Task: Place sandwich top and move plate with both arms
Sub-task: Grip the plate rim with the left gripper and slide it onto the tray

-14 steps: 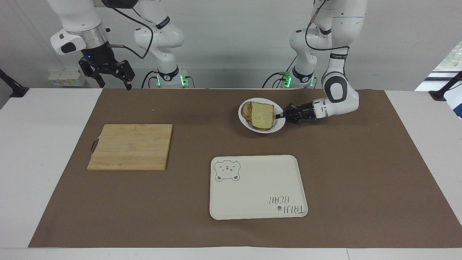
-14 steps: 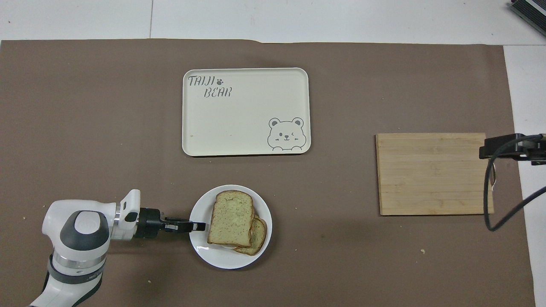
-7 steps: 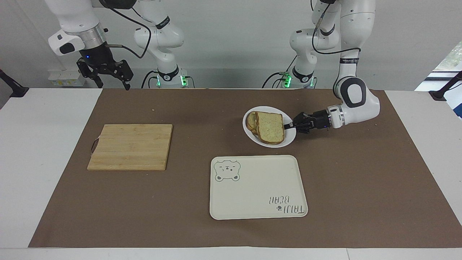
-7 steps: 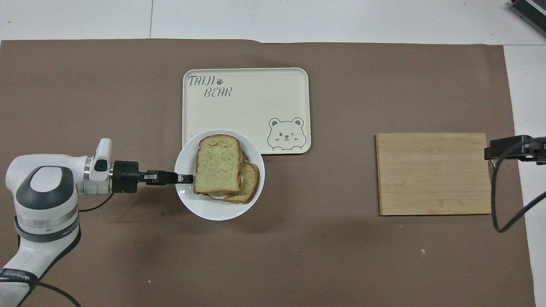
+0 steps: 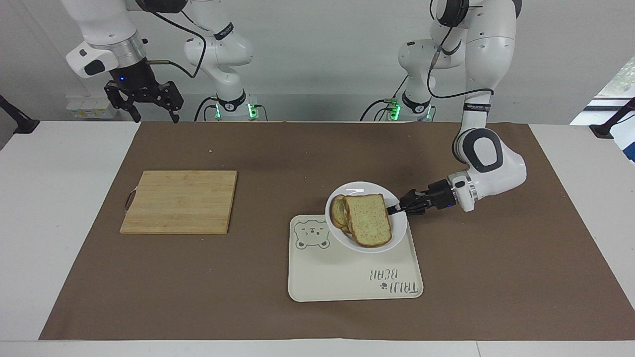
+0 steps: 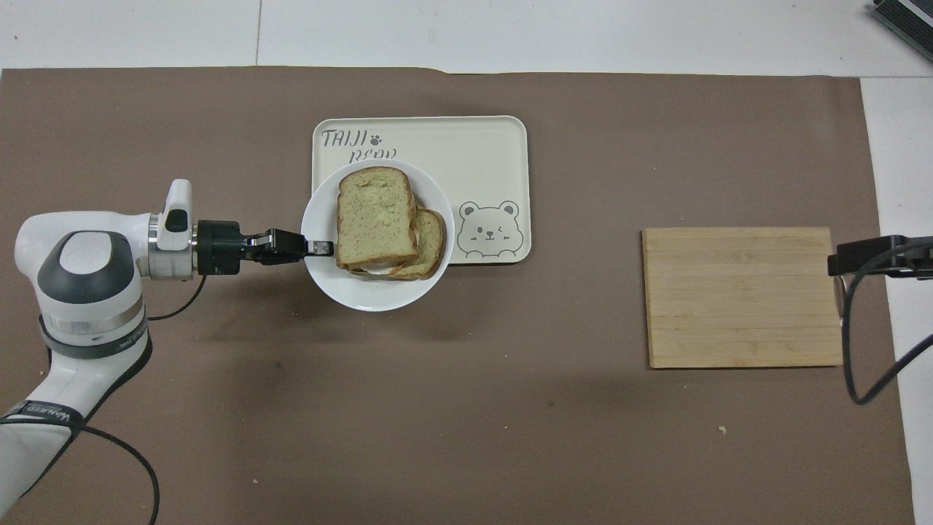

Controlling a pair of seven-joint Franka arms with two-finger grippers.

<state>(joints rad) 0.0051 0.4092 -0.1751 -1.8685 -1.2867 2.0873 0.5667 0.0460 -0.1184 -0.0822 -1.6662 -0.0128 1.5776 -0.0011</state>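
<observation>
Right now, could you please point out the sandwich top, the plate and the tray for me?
sandwich top [image 6: 373, 215]: overhead view, middle of the slice's upper face.
plate [image 6: 368, 293]: overhead view, bare white rim nearest the robots.
tray [image 5: 342, 280]: facing view, bare cream floor beside the lettering.

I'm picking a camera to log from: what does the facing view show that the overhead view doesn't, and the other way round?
Only the facing view shows the right pincer, open, waiting above the table's edge at the right arm's end.

Only the overhead view shows all of the tray's bear drawing.

Both show the left pincer shut on the rim of the plate, held over the tray with the sandwich top on it, and the cutting board.
</observation>
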